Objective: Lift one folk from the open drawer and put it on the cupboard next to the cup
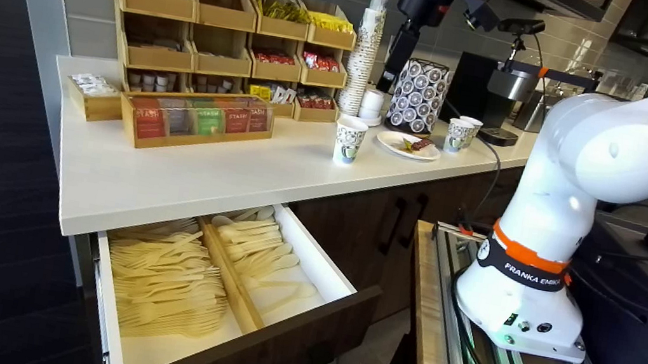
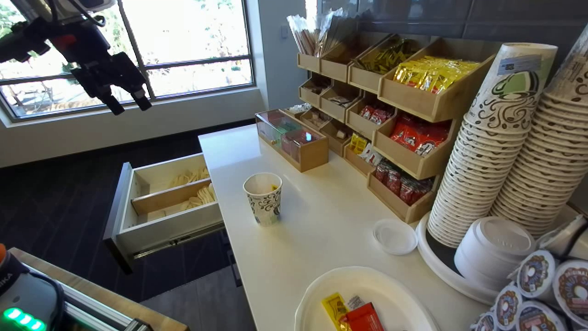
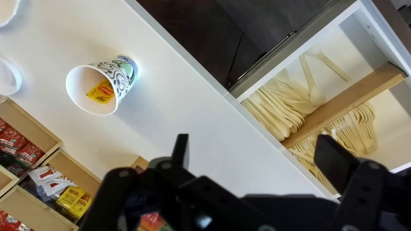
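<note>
In an exterior view, the camera looks down over the near open drawer (image 1: pixel 319 258), across the cupboard (image 1: pixel 202 180). In an exterior view, the camera looks along the cupboard from close above a plate (image 2: pixel 395 289) toward a far window (image 2: pixel 188 30). The wrist view faces down, past the gripper (image 3: pixel 255 152). All three share the drawer and cup (image 2: pixel 265 202).

By the front edge of the cream-white countertop (image 1: pixel 261 169), the white cup (image 1: pixel 348 142) bears dark swirls and a green patch. Under that edge, near its end corner, the drawer (image 1: pixel 316 258) has a dark brown front, white walls, a tan divider (image 1: pixel 229 278) and pale tan forks (image 1: pixel 173 291). The gripper (image 2: pixel 130 106) is black.
</note>
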Controlling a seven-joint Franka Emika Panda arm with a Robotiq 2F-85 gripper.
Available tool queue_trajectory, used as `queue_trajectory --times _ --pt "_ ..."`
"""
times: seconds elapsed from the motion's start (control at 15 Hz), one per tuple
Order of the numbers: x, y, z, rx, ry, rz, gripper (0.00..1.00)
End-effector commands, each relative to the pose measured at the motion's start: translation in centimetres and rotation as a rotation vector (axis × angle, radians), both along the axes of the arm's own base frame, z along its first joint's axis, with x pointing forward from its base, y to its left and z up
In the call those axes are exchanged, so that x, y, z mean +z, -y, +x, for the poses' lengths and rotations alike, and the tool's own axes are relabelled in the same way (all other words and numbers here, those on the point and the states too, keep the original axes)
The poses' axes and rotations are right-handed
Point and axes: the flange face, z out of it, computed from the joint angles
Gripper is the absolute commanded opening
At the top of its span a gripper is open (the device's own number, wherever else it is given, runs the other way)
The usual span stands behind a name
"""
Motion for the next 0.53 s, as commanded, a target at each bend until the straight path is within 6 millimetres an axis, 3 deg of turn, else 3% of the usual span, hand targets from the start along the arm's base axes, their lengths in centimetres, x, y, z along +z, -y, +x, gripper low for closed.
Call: queue_trajectory --times 0.0,0.27,0.47 --pt "-0.4 -0.7 0.6 0.035 -0.016 -0.010 1.00" --pt "-2.2 -6.8 3.1 0.243 -0.072 -0.046 1.00" --pt "-5.1 -11.9 4.9 0.406 -0.112 -0.053 1.00"
